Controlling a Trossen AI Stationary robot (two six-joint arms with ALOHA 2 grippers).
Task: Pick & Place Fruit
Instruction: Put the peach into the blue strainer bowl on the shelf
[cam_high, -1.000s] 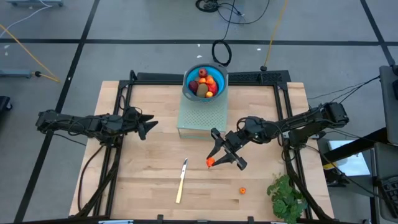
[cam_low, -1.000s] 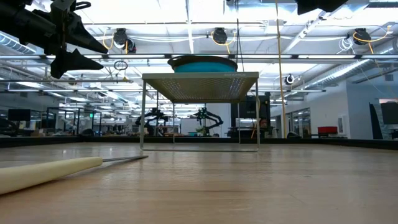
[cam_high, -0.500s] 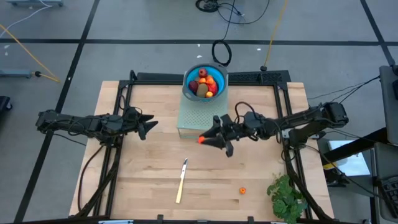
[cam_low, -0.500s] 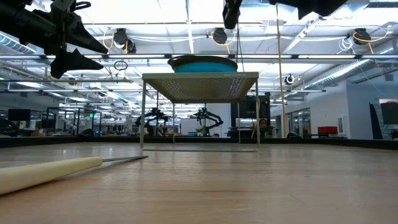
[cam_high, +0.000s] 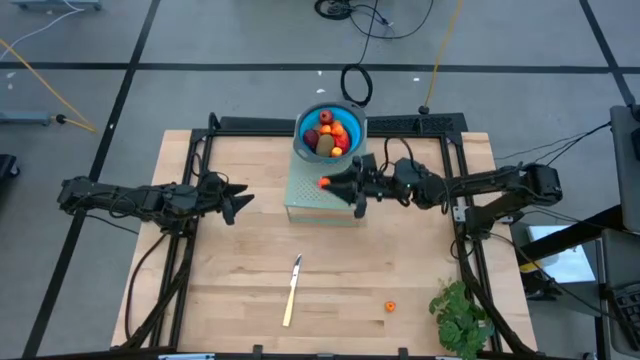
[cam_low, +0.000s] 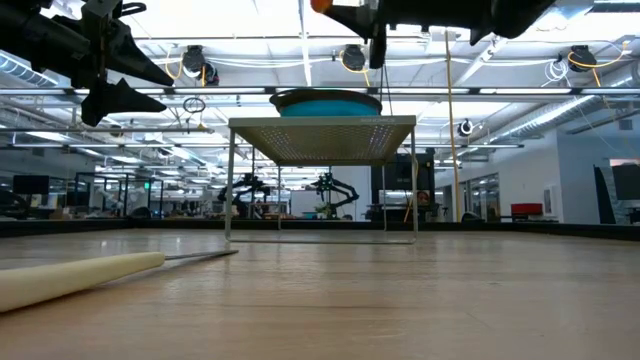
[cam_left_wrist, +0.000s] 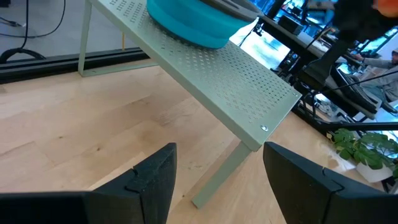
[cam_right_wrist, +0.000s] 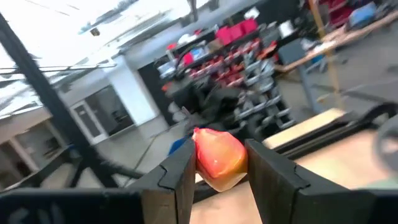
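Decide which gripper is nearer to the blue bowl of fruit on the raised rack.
The right. The right gripper, holding an orange fruit piece, hovers over the rack just in front of the blue bowl; the left gripper waits off to the rack's left side.

Two dark grippers, left (cam_high: 240, 203) and right (cam_high: 330, 183), are showing; one blue bowl (cam_high: 303, 143), one pale-handled knife (cam_high: 291, 291), one leafy green bunch (cam_high: 459, 316).
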